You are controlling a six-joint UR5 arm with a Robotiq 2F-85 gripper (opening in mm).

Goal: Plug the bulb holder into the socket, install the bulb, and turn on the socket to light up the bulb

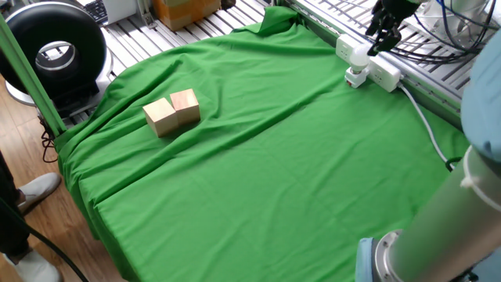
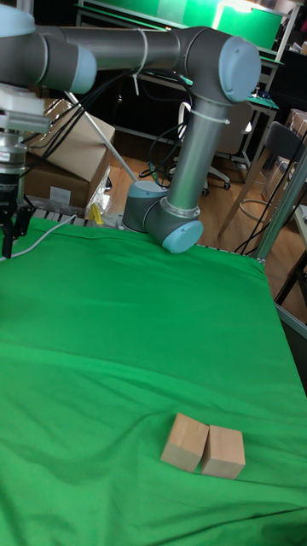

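Observation:
The socket is a long white strip lying at the far right edge of the green cloth, its white cable trailing toward the front. The bulb holder sits against the strip's near side, a small white block. A rounded white shape on top of the holder is the bulb. My gripper hangs just above the strip with its dark fingers slightly apart and nothing between them. In the tall fixed view the gripper is at the left edge, and the strip is out of frame.
Two wooden blocks lie side by side on the left of the cloth, also seen as blocks near the front in the tall view. Metal rails and dark cables run behind the strip. The arm's base stands at the table's near right corner.

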